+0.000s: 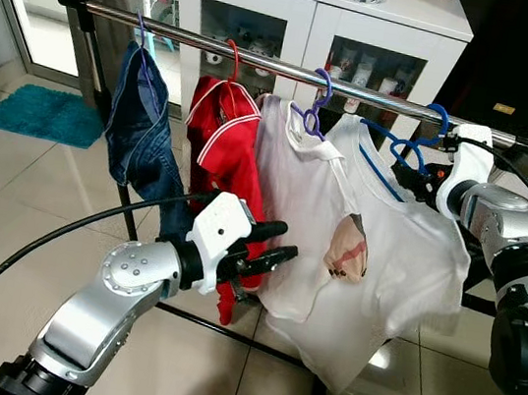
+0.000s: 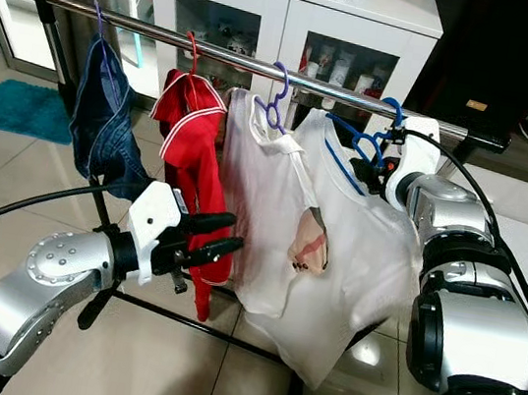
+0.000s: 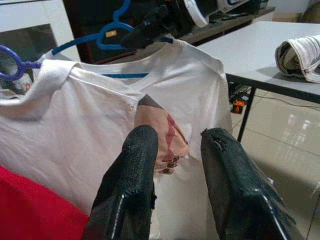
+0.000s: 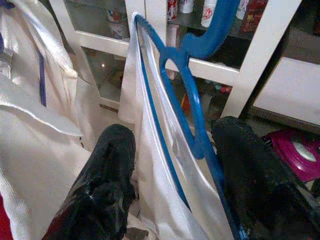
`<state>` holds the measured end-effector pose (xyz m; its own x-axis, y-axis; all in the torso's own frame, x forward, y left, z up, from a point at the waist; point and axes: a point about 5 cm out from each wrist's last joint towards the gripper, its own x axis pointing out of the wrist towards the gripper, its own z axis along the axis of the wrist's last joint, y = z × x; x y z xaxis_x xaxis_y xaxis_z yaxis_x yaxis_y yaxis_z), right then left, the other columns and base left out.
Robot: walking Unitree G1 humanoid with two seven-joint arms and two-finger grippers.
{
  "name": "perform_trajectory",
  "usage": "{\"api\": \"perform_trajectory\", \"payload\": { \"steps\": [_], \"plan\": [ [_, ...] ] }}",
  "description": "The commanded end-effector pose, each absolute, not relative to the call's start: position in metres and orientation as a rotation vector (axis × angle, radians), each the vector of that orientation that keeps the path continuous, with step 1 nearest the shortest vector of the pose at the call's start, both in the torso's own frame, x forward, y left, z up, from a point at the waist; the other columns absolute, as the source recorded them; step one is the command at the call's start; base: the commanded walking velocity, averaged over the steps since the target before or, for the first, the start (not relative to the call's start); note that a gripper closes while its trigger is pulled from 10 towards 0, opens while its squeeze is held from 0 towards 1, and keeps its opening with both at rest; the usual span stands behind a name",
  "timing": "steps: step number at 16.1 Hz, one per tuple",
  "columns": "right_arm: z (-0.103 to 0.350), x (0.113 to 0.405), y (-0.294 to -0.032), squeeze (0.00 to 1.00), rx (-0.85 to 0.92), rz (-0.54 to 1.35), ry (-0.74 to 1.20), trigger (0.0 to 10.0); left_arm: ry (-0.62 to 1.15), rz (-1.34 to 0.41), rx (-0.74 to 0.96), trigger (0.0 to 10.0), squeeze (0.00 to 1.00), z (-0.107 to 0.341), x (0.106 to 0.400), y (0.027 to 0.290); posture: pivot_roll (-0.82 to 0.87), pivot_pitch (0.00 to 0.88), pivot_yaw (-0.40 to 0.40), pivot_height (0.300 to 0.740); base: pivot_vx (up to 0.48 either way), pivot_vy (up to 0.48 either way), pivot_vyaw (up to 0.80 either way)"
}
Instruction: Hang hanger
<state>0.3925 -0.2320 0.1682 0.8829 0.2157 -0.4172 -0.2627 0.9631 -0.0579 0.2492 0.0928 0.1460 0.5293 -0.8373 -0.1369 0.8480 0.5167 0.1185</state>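
Clothes rail [image 1: 293, 70] is being loaded: jeans, red shirt [image 1: 226, 152], two white shirts. White T-shirt [image 1: 404, 258] on the blue hanger [image 1: 413, 145] is being hung at the rail's right end; the hook is seen over the bar. Right gripper [image 4: 170, 170] is being held at the hanger neck, fingers apart, wire between them. Left gripper [image 1: 272, 243] is being held parted, empty, near the shirts. Judged: release stage; next, right gripper to be drawn back clear without snagging.
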Motion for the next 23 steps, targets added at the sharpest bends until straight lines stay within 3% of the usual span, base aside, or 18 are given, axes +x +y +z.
{"api": "perform_trajectory", "payload": {
  "steps": [1,23],
  "plan": [
    [0.1777,0.3947,-0.2354,0.00,-0.122,0.246,0.394,0.0,0.049,-1.035,0.194,10.0,0.00,0.1511,0.2482,0.0902,0.11,0.000,-0.054,0.740,0.000,0.000,0.00],
    [0.1729,0.3941,-0.2274,0.00,-0.067,0.300,0.356,0.0,0.082,-0.985,0.185,10.0,0.00,0.1460,0.2506,0.0965,0.11,0.000,-0.059,0.740,0.000,0.000,0.00]
  ]
}}
